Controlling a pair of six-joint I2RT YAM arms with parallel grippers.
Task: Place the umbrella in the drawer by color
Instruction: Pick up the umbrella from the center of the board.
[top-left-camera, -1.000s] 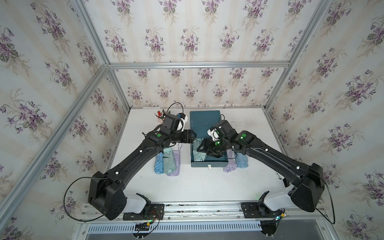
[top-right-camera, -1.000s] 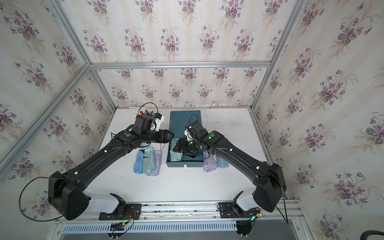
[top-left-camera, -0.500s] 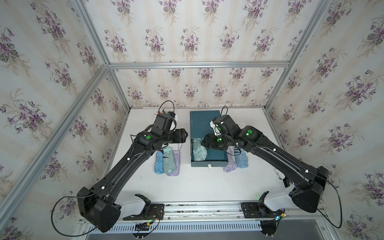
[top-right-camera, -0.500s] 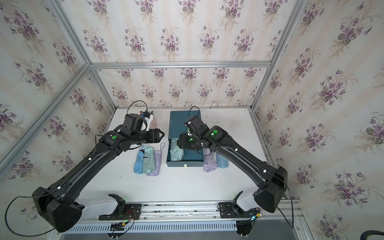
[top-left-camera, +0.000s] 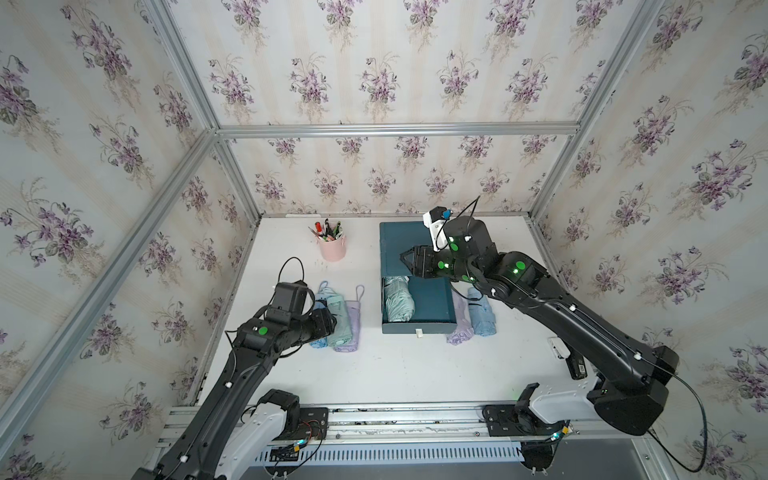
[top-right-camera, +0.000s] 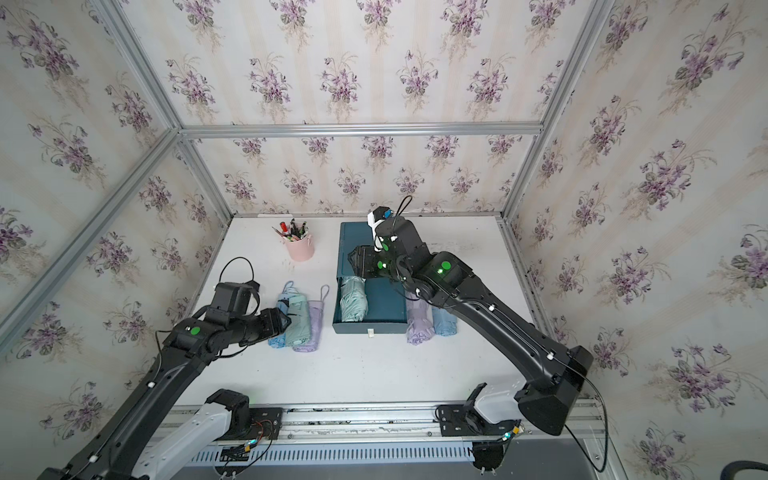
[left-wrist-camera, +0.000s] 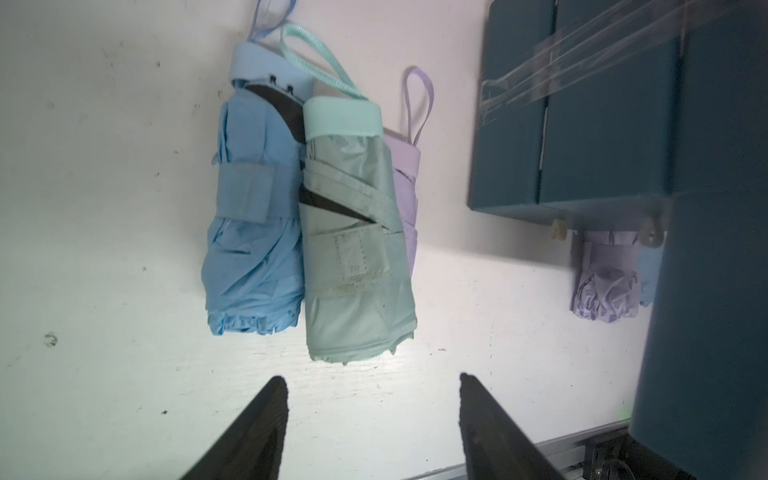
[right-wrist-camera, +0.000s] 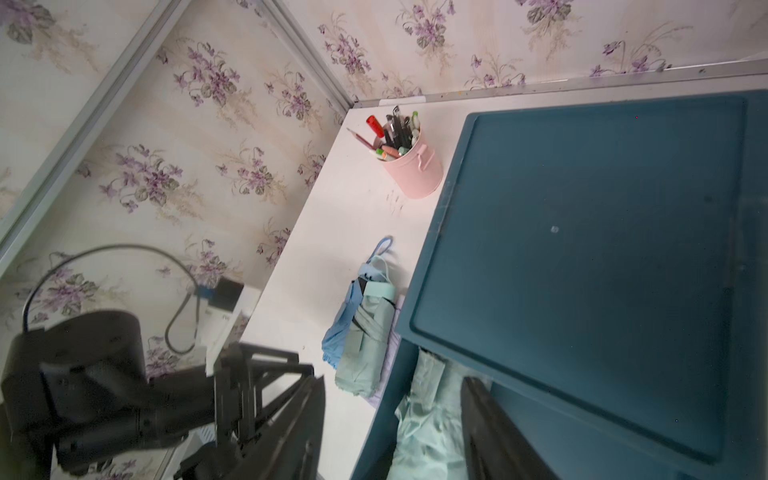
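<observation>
Here, mint umbrella (top-left-camera: 398, 300) lies inside the drawer (top-left-camera: 432, 328)

**Where My Cameras Look**

My stereo head sits high over the near edge, facing down and toward the far wall; both top views take in the whole table (top-left-camera: 395, 374) almost alike. My left wrist camera looks closely down on the left umbrellas (left-wrist-camera: 353, 249) beside the drawer cabinet (left-wrist-camera: 602, 145). My right wrist camera, over that cabinet, faces far-left toward the pen cup (right-wrist-camera: 415, 174), sharing those umbrellas.
</observation>
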